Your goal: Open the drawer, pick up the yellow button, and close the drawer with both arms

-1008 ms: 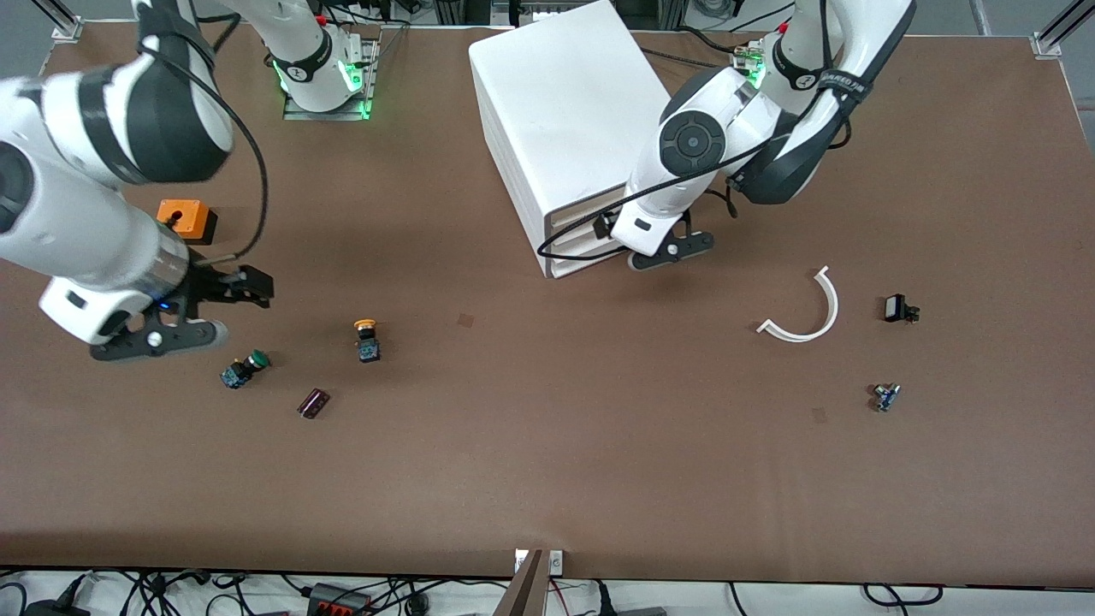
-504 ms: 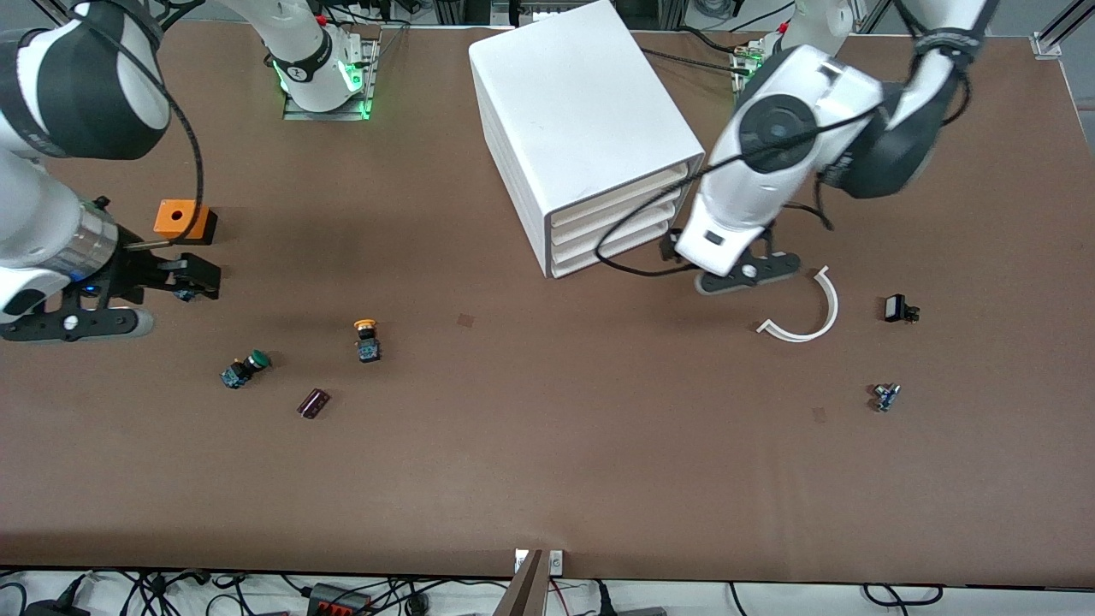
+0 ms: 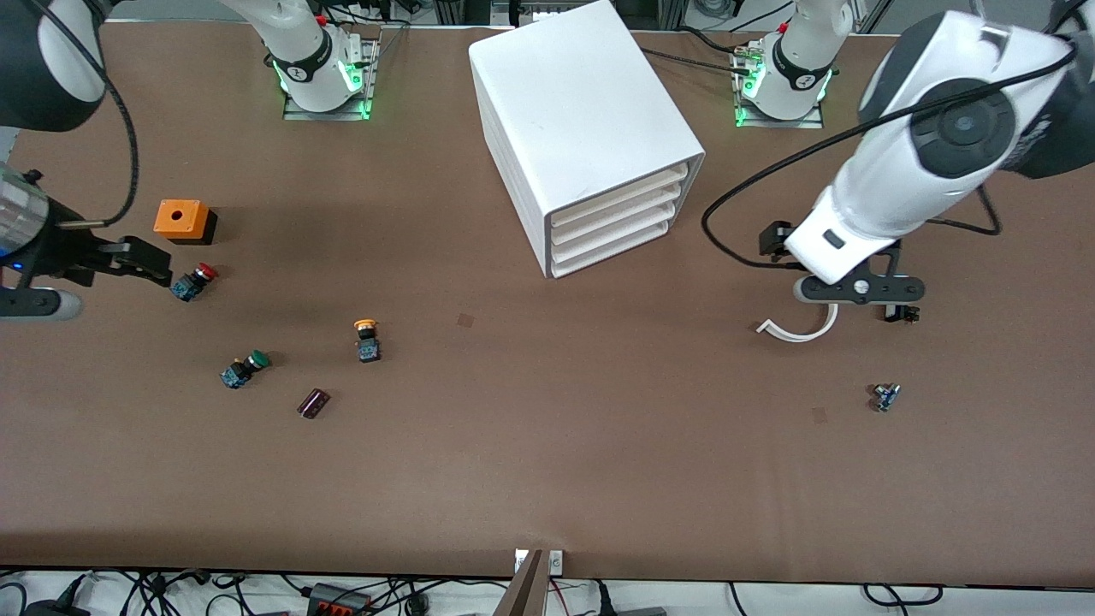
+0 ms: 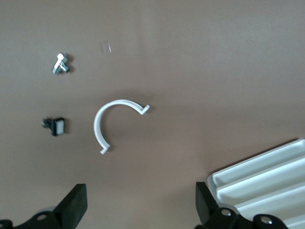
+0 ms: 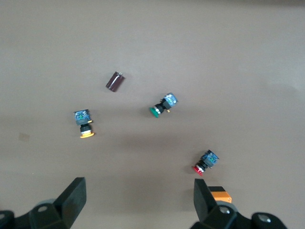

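The white cabinet (image 3: 582, 120) stands at the table's back middle, and all of its drawers (image 3: 612, 224) are shut; they also show in the left wrist view (image 4: 267, 183). The orange-yellow button (image 3: 366, 339) lies on the bare table, nearer the front camera than the cabinet, toward the right arm's end. It also shows in the right wrist view (image 5: 84, 124). My left gripper (image 3: 858, 291) is open and empty over a white curved piece; its fingers (image 4: 72, 208) stand wide apart. My right gripper (image 3: 34, 301) is open and empty above the table's right-arm end, fingers (image 5: 72, 199) wide apart.
A red button (image 3: 193, 282), a green button (image 3: 244, 368), an orange box (image 3: 182, 221) and a dark cylinder (image 3: 313, 403) lie around the orange-yellow button. The white curved piece (image 3: 800, 329), a small black part (image 3: 898, 312) and a small metal part (image 3: 885, 396) lie toward the left arm's end.
My left gripper has moved away from the cabinet's drawer fronts to over the white curved piece. My right gripper has moved toward the right arm's end, uncovering the red button.
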You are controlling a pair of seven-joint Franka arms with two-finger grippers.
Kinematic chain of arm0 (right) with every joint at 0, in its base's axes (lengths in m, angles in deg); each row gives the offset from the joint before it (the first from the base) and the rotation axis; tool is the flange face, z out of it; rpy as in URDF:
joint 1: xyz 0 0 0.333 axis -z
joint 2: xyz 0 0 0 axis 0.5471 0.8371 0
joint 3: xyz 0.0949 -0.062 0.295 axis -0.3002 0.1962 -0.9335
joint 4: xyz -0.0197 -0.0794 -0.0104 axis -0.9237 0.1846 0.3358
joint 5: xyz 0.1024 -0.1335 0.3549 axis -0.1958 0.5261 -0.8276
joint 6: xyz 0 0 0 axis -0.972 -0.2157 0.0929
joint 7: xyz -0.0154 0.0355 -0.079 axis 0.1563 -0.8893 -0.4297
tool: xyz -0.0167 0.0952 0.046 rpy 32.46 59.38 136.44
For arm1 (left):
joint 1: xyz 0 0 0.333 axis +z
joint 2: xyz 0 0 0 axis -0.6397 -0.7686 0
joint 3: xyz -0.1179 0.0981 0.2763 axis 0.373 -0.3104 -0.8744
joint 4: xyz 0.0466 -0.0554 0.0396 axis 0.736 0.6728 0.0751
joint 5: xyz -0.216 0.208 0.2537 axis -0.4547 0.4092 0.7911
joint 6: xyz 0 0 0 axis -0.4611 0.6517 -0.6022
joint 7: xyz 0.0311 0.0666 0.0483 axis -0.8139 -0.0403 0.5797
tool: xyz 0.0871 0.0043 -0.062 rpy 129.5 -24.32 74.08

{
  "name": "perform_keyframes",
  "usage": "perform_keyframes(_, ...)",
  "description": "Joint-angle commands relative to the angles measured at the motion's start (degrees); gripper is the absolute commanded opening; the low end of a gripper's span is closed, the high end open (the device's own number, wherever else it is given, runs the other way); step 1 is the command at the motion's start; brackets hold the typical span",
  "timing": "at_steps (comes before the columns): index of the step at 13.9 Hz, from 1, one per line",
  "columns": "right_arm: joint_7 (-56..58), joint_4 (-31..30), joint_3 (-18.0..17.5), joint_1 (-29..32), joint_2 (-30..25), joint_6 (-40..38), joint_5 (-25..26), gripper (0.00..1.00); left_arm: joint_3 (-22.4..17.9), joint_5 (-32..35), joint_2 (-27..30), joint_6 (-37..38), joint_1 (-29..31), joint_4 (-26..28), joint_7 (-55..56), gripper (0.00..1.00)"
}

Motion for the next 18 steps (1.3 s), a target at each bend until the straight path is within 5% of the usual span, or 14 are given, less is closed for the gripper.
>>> perform_keyframes(1,-0.1,-0.2,-5.8,7.5,-2.9,-0.3,-0.8,1.0,-10.3,-1.5,4.5,0.3,-2.8,-0.4,-11.9,1.0)
perform_keyframes(4,-0.1,-0.4,-8.8,12.1,-4.0,-0.1,-0.8,1.0,-21.7,-8.4,8.2,-0.9,-6.8,1.9,-19.5,1.0)
perform_keyframes(9,1.8,-0.6,-10.5,14.8,-4.6,-0.1,-0.8,1.0,-37.3,-16.4,18.0,-14.1,-13.8,17.6,-28.4,1.0)
perform_keyframes(15,1.7,-0.9,-10.5,14.4,-5.1,-1.0,-0.8,1.0,-37.8,-15.8,20.4,-14.2,-15.4,19.3,-24.1,1.0)
perform_keyframes(18,1.2,-8.3,-10.6,13.6,-10.1,0.5,-0.5,1.0,-37.2,-14.9,21.6,-14.2,-15.2,20.7,-24.2,1.0)
